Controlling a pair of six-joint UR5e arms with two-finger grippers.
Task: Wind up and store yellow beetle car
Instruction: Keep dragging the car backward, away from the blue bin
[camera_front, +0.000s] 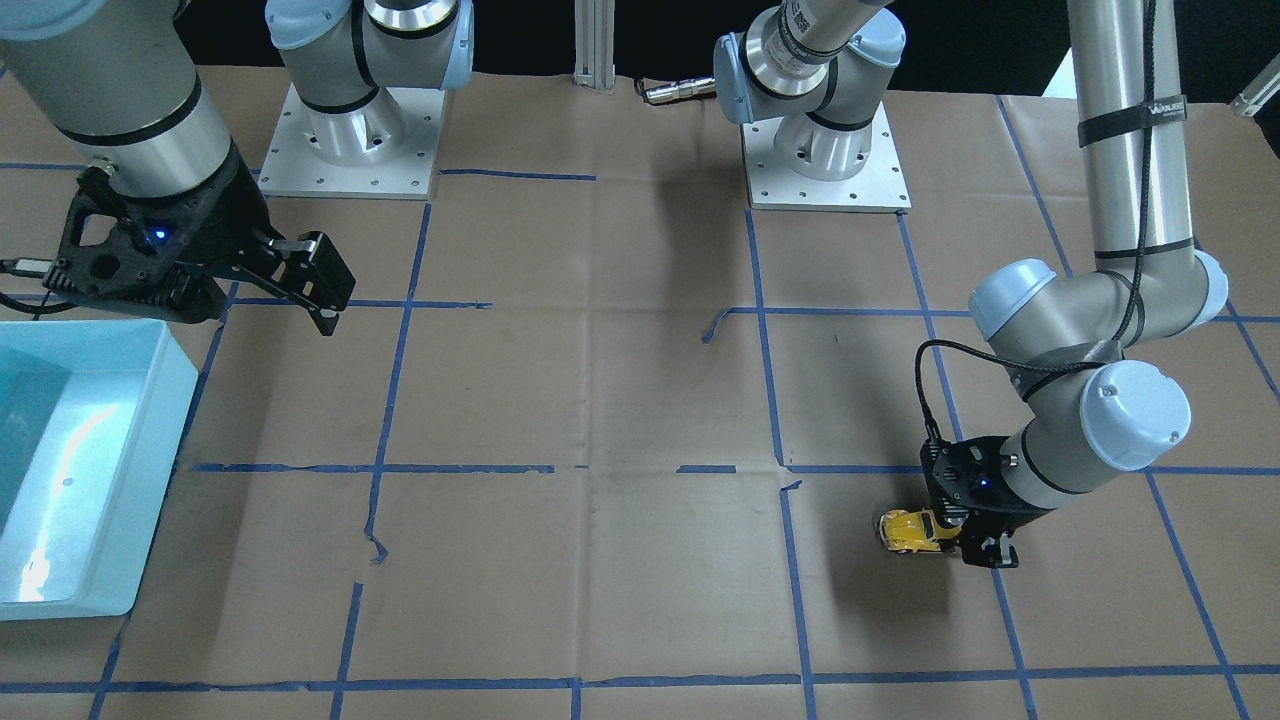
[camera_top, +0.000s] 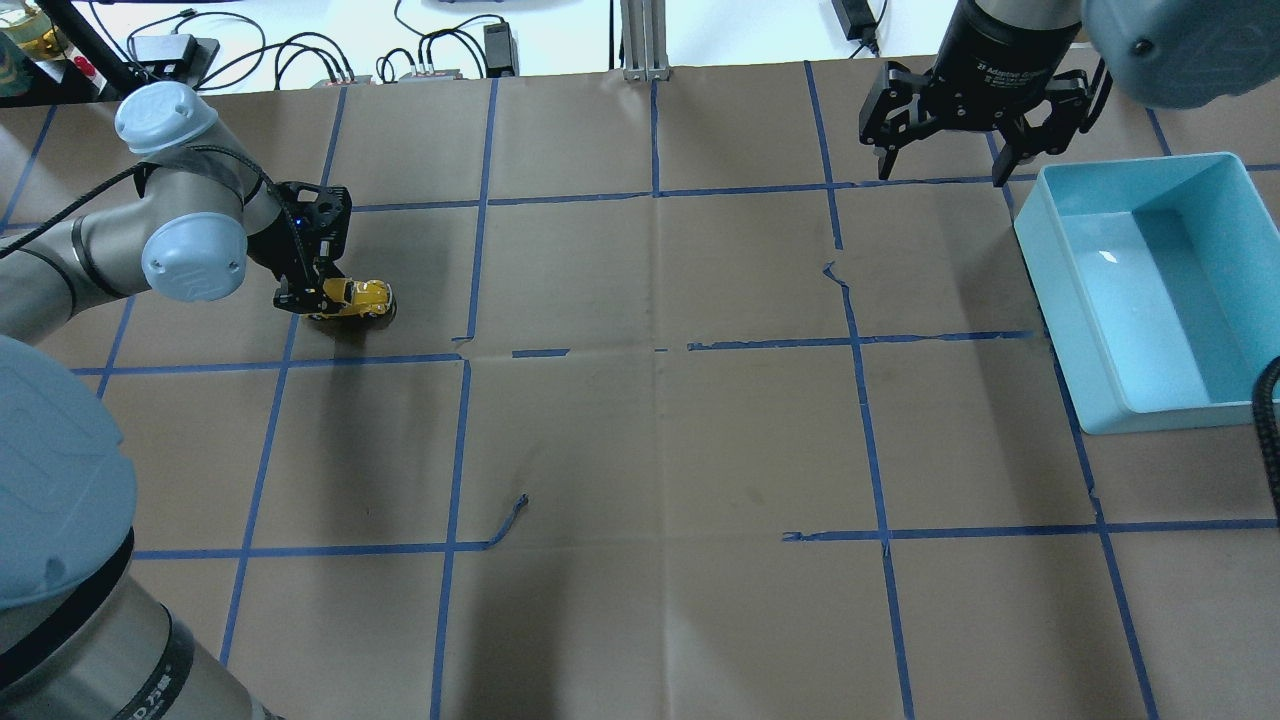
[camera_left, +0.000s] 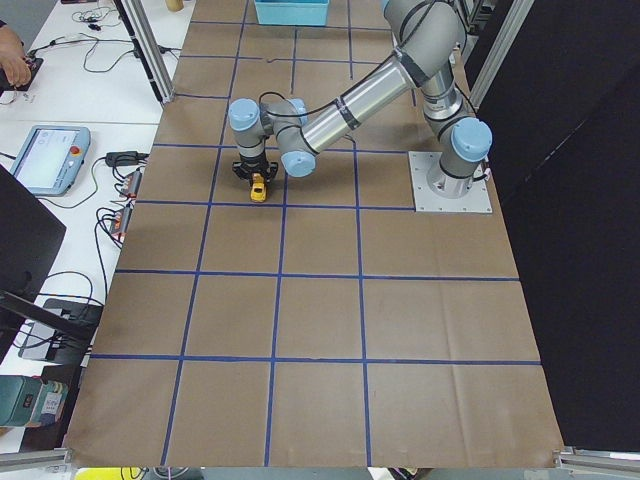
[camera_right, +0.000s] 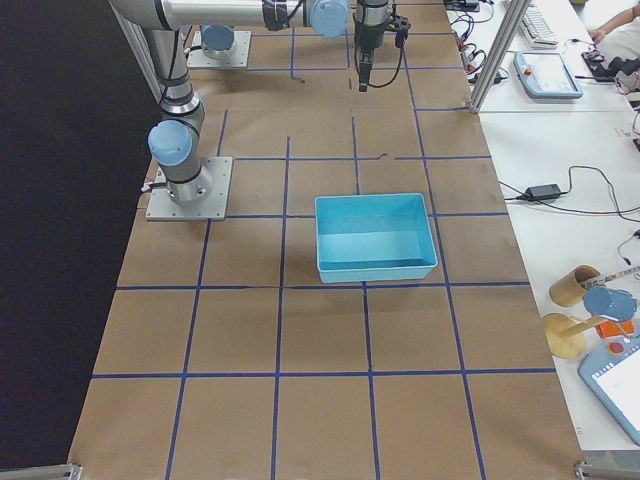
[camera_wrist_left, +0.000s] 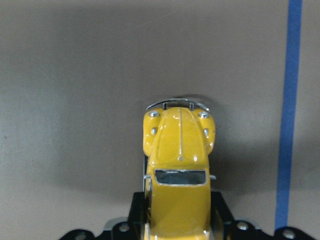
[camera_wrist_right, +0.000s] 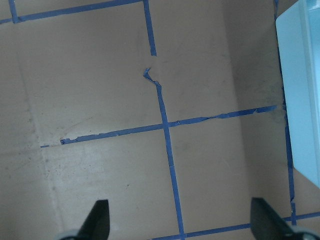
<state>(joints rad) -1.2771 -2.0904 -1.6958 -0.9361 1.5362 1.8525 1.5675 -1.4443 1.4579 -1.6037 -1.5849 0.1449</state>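
The yellow beetle car is on the brown paper near the table's far left. My left gripper reaches down over it and is shut on its rear half, and it also shows from above. In the left wrist view the car points away from the camera, with the black fingers against its sides. I cannot tell whether its wheels touch the paper. My right gripper is open and empty, hanging above the table beside the blue bin.
The light blue bin stands empty at the table's right side, also seen in the exterior right view and the right wrist view. Blue tape lines grid the paper. The two arm bases stand at the robot's edge.
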